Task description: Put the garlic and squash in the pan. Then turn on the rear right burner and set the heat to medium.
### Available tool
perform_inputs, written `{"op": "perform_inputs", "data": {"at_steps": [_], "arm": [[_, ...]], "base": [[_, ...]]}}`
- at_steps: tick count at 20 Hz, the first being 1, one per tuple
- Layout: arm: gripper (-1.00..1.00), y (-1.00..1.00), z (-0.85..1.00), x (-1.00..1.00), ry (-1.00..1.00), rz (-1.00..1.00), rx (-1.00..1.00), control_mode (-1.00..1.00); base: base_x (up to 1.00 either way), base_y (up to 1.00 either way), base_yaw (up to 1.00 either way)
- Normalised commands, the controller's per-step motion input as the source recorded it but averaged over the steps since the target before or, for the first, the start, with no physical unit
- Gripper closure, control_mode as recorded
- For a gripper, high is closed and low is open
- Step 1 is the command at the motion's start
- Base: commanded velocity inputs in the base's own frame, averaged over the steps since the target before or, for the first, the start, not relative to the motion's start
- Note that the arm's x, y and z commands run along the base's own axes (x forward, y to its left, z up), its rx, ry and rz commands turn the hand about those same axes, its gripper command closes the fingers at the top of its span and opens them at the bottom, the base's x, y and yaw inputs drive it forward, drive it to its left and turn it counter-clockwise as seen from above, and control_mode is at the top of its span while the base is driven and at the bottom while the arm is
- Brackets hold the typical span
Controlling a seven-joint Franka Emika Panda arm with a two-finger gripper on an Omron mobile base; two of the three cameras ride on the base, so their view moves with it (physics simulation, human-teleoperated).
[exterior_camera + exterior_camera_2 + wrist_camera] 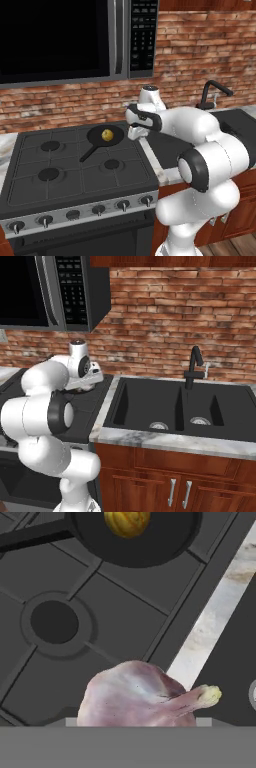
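With the squash (106, 134) already lying in the pan (113, 138) on the far right burner, the garlic (142, 694) is gripped in the end effector (134, 132) just right of the pan, so a short leftward carry and release over it is judged next.

Both base views look forward over the stove (80, 165); the hand view seemingly hangs close above it.
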Motion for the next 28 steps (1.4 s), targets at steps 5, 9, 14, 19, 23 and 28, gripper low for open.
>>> {"op": "perform_inputs", "data": {"at_steps": [5,9,14,19,23,28], "arm": [[1.00,0.17,0.00,0.65,0.00,0.00,0.05,-1.00],[1.00,0.41,0.05,0.43,0.04,0.00,0.01,-1.00],[1.00,0.44,0.16,0.26,0.08,0.00,0.00,-1.00],[1.00,0.28,-0.01,0.42,0.00,0.00,0.00,-1.00],[1.00,0.10,-0.12,0.52,0.00,0.00,0.00,-1.00],[1.00,0.03,-0.42,0.41,0.00,0.00,0.00,-1.00]], "base": [[0.00,0.00,0.00],[0.00,0.00,0.00],[0.00,0.00,0.00],[0.00,0.00,0.00],[0.00,0.00,0.00],[0.00,0.00,0.00]]}}
